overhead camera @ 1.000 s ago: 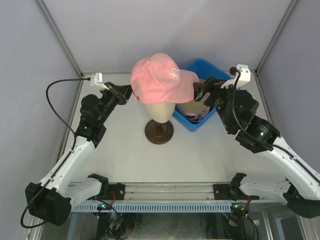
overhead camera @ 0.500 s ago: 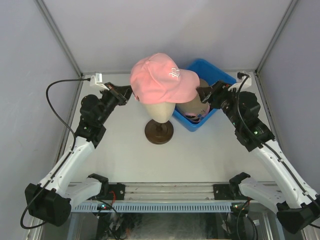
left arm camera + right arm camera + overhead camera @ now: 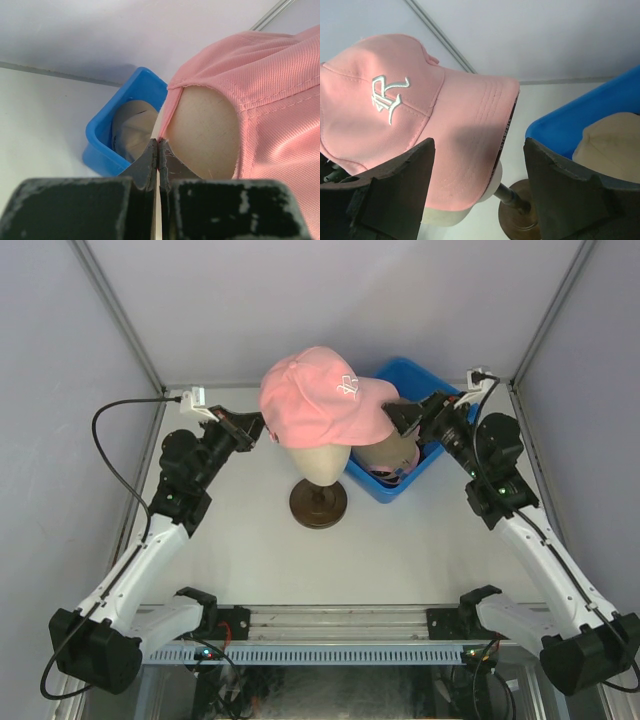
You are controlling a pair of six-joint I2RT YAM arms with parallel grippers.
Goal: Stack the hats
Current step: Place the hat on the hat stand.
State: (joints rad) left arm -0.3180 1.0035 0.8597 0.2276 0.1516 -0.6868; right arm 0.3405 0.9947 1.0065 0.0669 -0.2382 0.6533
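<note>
A pink hat (image 3: 315, 400) with a white logo sits on a beige mannequin head (image 3: 318, 462). My left gripper (image 3: 258, 428) is at the hat's back, shut on its rear edge; the pink fabric (image 3: 270, 75) runs down into the pinched fingertips of the left gripper (image 3: 158, 142). My right gripper (image 3: 402, 418) stands open at the tip of the brim. In the right wrist view the pink hat's brim (image 3: 470, 130) lies just beyond the spread jaws of the right gripper (image 3: 477, 165), untouched. A tan hat (image 3: 392, 452) lies in the blue bin (image 3: 415, 375).
The mannequin head stands on a thin post with a round brown base (image 3: 318, 504) mid-table. The blue bin's near corner sits close to that base, under my right gripper. Grey walls close in on the left, right and back.
My right arm has swung its wrist in and turned, bringing the open gripper up to the brim's tip. The left arm and the pink hat have stayed put.
</note>
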